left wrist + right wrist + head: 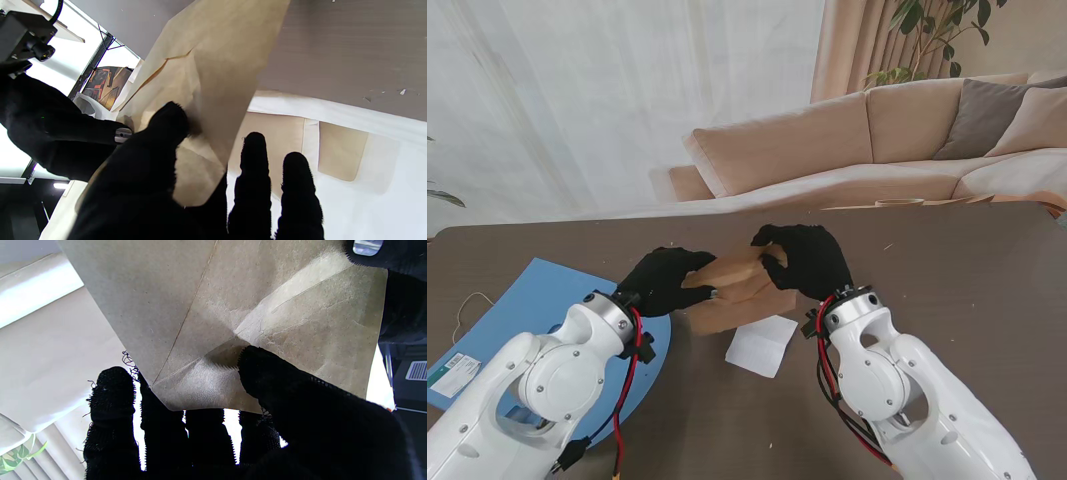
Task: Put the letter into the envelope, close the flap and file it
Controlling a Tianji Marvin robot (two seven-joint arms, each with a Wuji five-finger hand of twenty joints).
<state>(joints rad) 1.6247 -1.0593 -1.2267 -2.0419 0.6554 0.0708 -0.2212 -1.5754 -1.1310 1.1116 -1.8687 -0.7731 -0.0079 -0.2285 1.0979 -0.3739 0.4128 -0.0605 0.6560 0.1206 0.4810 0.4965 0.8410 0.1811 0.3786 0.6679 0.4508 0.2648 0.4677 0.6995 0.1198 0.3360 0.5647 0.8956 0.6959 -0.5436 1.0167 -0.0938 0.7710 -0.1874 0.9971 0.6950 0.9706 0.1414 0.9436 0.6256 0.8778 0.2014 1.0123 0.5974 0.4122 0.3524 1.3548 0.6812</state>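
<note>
My black-gloved right hand holds a brown paper envelope (739,290) lifted off the dark table, near its middle. My left hand (662,281) is closing on the envelope's left end; in its wrist view the thumb is over the brown envelope (203,76). At the right end my right hand (804,258) is shut on it, thumb on the creased envelope (233,306) with fingers behind. The white folded letter (762,345) lies flat on the table just nearer to me than the envelope, between my two forearms. Whether the flap is open I cannot tell.
A blue folder (517,315) lies on the table at the left, partly under my left arm, with a small label card (452,374) at its near corner. A thin white cord (467,303) trails beside it. A beige sofa (857,140) stands beyond the table's far edge.
</note>
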